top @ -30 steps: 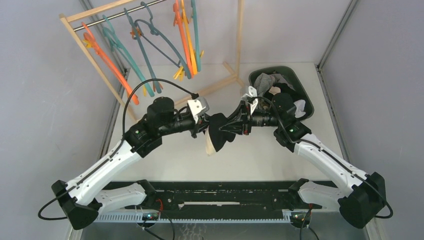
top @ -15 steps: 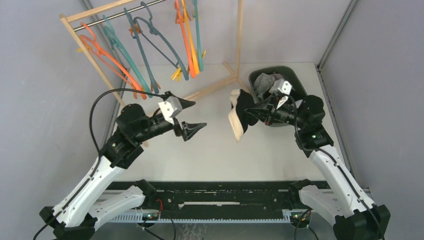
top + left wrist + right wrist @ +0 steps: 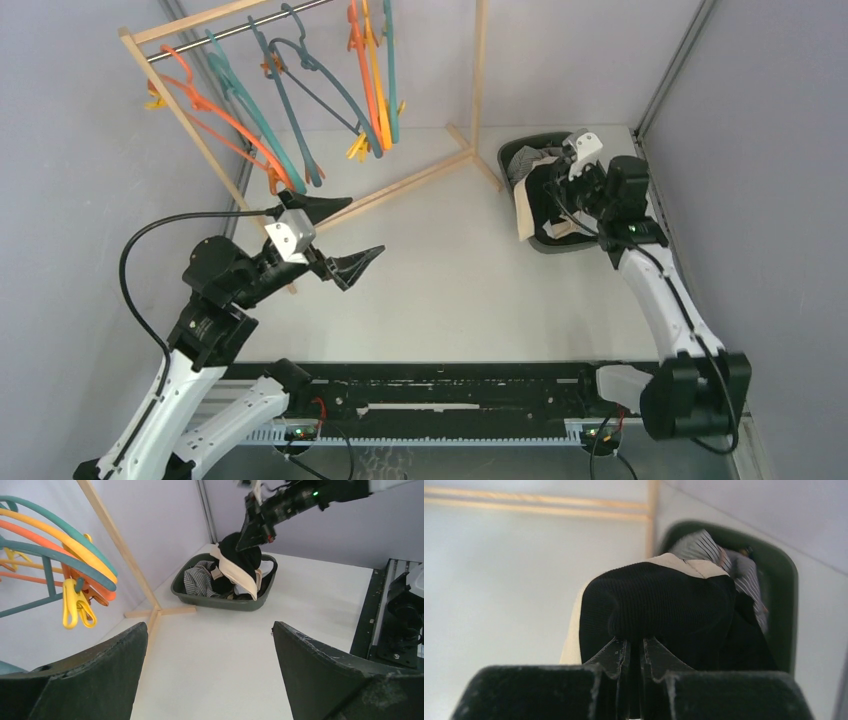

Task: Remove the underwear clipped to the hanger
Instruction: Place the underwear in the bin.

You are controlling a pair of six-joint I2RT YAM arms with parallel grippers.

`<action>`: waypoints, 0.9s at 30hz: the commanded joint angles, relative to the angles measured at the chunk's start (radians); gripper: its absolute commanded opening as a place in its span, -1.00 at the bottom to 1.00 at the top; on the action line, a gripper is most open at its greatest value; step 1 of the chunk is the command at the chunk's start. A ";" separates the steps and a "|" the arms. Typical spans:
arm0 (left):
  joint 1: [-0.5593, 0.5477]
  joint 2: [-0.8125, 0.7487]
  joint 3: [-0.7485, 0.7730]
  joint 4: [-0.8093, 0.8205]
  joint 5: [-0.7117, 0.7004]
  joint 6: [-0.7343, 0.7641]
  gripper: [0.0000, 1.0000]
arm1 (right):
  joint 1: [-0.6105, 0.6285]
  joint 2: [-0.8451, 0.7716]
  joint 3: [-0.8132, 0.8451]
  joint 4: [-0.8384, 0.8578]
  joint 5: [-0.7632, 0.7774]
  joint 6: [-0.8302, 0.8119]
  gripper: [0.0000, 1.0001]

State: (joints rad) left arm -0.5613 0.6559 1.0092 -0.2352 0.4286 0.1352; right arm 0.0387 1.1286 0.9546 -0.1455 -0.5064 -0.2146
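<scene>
Black underwear [image 3: 538,196] with a cream band hangs from my right gripper [image 3: 553,192], which is shut on it just above the dark green basket [image 3: 520,152]. In the right wrist view the black underwear [image 3: 659,600] bunches over my right gripper [image 3: 640,642], with the basket [image 3: 781,580] behind it. The left wrist view shows the underwear [image 3: 240,560] dangling into the basket [image 3: 220,601]. My left gripper [image 3: 366,227] is open and holds nothing, raised over the table's left side near the rack. Coloured hangers [image 3: 300,100] on the rail are in full view with their clips.
A wooden rack [image 3: 476,70] with a metal rail stands at the back, its foot [image 3: 410,180] running across the table towards the basket. Striped grey-and-white cloth [image 3: 197,580] and dark cloth lie in the basket. Yellow clips [image 3: 75,607] hang close to my left gripper [image 3: 210,627].
My left gripper has let go of the underwear, opened wide and drawn back to the left. My right gripper has carried the underwear to the right, over the basket.
</scene>
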 commanded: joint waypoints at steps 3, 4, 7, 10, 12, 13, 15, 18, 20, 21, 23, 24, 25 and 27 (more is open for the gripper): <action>0.012 -0.030 -0.012 -0.012 -0.020 0.041 0.96 | -0.019 0.254 0.117 -0.038 0.275 -0.170 -1.00; 0.014 -0.034 -0.011 -0.018 -0.022 0.044 0.96 | -0.020 0.297 0.131 -0.039 0.306 -0.187 -1.00; 0.018 -0.041 -0.002 -0.040 -0.031 0.048 0.97 | -0.016 0.419 0.162 -0.037 0.377 -0.202 -1.00; 0.023 -0.049 0.011 -0.062 -0.046 0.060 0.97 | -0.003 0.523 0.196 -0.080 0.394 -0.205 -1.00; 0.027 -0.054 0.023 -0.073 -0.058 0.064 0.98 | 0.019 0.576 0.219 -0.118 0.388 -0.201 -1.00; 0.029 -0.055 0.026 -0.078 -0.066 0.066 0.98 | 0.030 0.607 0.229 -0.139 0.384 -0.197 -1.00; 0.038 -0.059 0.032 -0.080 -0.085 0.065 0.98 | 0.047 0.649 0.251 -0.179 0.363 -0.181 -1.00; 0.054 -0.064 0.041 -0.087 -0.119 0.052 0.98 | 0.064 0.712 0.298 -0.251 0.335 -0.157 -0.99; 0.066 -0.071 0.049 -0.094 -0.138 0.043 0.98 | 0.069 0.753 0.337 -0.291 0.329 -0.147 -0.94; 0.070 -0.073 0.054 -0.099 -0.147 0.041 0.98 | 0.070 0.771 0.353 -0.309 0.326 -0.144 -0.91; 0.070 -0.078 0.064 -0.115 -0.171 0.036 0.98 | 0.068 0.796 0.376 -0.340 0.314 -0.139 -0.81; 0.070 -0.081 0.068 -0.124 -0.190 0.032 0.98 | 0.060 0.798 0.381 -0.349 0.297 -0.137 -0.70; 0.098 -0.081 0.072 -0.135 -0.216 0.029 0.98 | 0.049 0.787 0.385 -0.354 0.279 -0.136 -0.61; 0.106 -0.076 0.087 -0.170 -0.281 0.024 0.98 | 0.023 0.747 0.391 -0.369 0.225 -0.133 -0.40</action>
State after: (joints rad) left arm -0.4850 0.5842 1.0191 -0.3695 0.2691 0.1749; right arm 0.1040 1.9179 1.3125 -0.4301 -0.2031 -0.3683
